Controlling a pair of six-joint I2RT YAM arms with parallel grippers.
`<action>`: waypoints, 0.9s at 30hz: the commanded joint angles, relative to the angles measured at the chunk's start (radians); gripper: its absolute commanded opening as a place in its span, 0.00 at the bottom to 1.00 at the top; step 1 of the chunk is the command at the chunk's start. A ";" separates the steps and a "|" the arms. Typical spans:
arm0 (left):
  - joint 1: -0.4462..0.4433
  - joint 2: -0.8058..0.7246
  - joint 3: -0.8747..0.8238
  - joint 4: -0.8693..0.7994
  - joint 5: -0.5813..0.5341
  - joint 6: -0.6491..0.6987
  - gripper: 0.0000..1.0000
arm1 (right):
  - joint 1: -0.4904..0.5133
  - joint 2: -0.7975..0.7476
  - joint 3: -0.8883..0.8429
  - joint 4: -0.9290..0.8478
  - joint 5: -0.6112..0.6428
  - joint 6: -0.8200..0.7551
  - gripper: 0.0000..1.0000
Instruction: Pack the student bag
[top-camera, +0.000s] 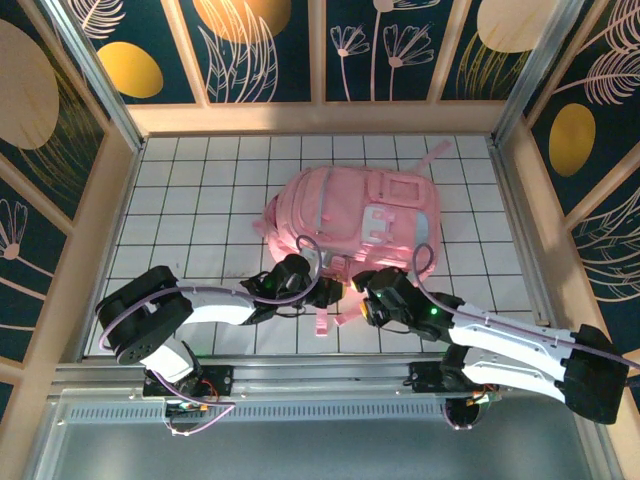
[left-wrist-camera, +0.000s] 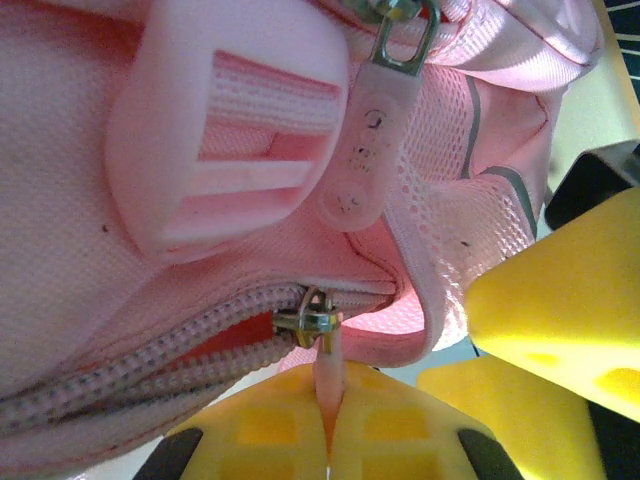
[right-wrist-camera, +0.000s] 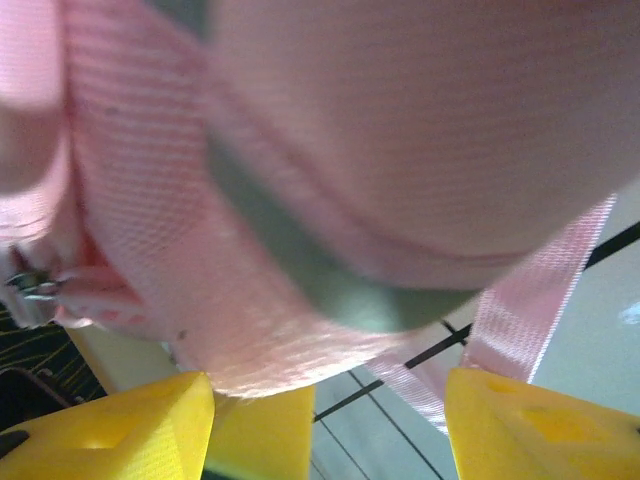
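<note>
Left gripper: yellow fingertips pressed together on the thin pink rubber pull tab of a metal zip slider, at the end of a partly open zip on the large pink fabric backpack. Above it, a chunky pink plastic strap buckle lies beside a second, longer pink pull tab over the pink mesh. At right, the right gripper's two yellow fingers stand apart from each other just beside the bag.
</note>
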 joint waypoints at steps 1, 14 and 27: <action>-0.001 0.004 0.037 0.056 0.026 -0.003 0.00 | 0.009 -0.050 -0.071 0.077 0.092 0.126 0.63; 0.000 0.014 0.040 0.060 0.053 -0.008 0.00 | -0.061 -0.061 -0.157 0.295 0.219 0.052 0.44; -0.001 -0.009 0.019 0.042 0.035 -0.021 0.00 | -0.096 -0.049 -0.139 0.210 0.231 0.017 0.00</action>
